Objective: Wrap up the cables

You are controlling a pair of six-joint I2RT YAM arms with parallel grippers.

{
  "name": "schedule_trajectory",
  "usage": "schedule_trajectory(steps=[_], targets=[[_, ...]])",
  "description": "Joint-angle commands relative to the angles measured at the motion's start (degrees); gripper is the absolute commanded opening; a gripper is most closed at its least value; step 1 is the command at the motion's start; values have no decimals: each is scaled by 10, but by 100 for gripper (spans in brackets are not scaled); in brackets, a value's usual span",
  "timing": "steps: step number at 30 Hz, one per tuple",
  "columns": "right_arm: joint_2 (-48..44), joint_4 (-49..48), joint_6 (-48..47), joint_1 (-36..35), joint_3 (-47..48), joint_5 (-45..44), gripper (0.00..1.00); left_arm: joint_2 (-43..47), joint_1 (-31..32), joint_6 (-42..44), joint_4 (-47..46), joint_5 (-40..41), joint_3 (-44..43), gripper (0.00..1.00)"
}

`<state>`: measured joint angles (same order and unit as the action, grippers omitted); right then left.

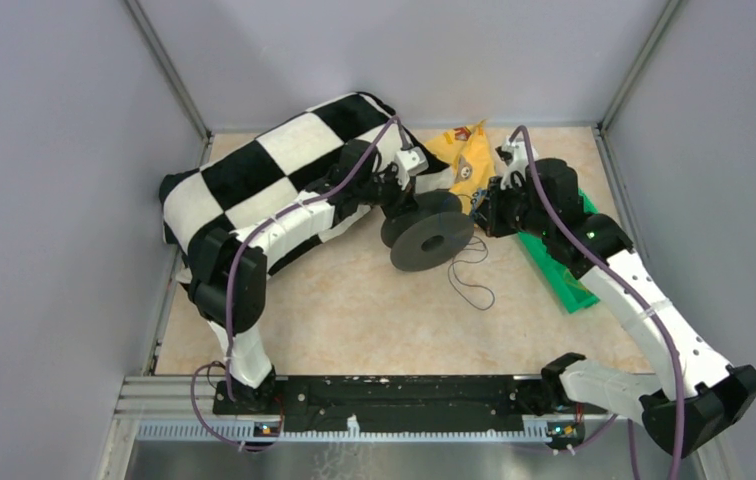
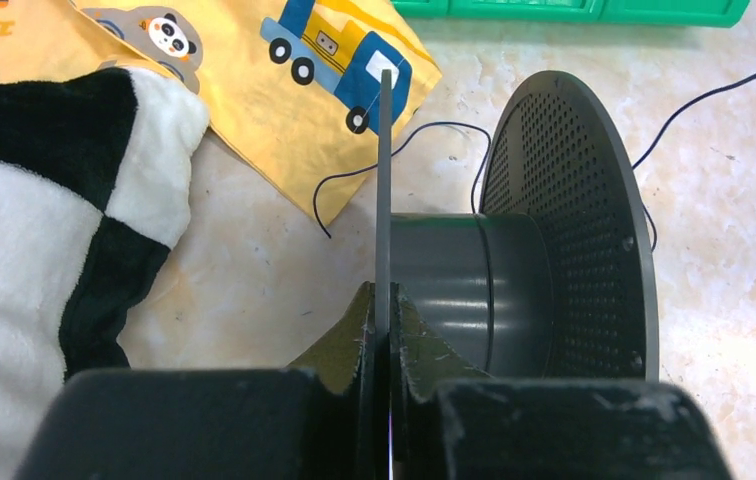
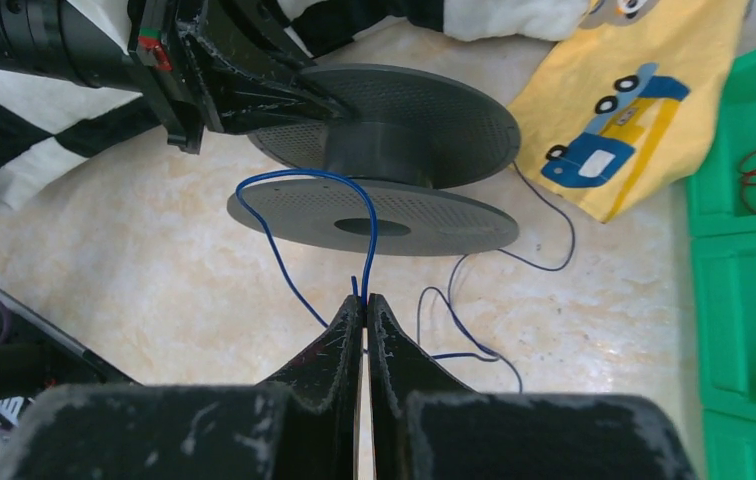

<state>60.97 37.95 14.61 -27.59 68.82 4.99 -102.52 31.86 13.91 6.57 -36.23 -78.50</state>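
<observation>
One spool [image 1: 432, 236], left end effector [image 2: 384, 300] clamped on its flange; my right end effector [image 3: 364, 300] pinches a thin blue cable [image 3: 374, 232], whose loose loops lie just beside the spool.

My left arm [image 1: 284, 225] stretches toward two o'clock, its left gripper [image 2: 384, 300] clamped edge-on across the spool [image 2: 454, 280] flange. My right arm [image 1: 644, 300] folds back toward eleven o'clock, its right gripper [image 3: 364, 300] pinching a cable [image 3: 375, 235] loop.
</observation>
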Motion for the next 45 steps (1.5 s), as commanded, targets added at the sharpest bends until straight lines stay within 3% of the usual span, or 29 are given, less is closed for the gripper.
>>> schedule_trajectory(steps=[1,6,11,20,25,37,45], targets=[[11,-82,48,-1,-25,53,0,-4,0,-7,-37,-30,-21,10],[33,-101,57,-8,-30,65,0,7,-1,-16,-34,-13,-21,20],[49,-108,58,-9,-27,71,0,15,0,-16,-25,-14,-21,42],[50,-95,54,-9,-26,58,0,33,-1,-16,-21,-8,-11,45],[46,-90,53,-9,-33,51,0,42,0,-11,-17,-4,-12,59],[65,-103,48,-9,-23,48,0,58,0,10,84,-23,-76,69],[82,-109,39,-8,-18,43,0,102,-1,11,97,-1,-79,75]])
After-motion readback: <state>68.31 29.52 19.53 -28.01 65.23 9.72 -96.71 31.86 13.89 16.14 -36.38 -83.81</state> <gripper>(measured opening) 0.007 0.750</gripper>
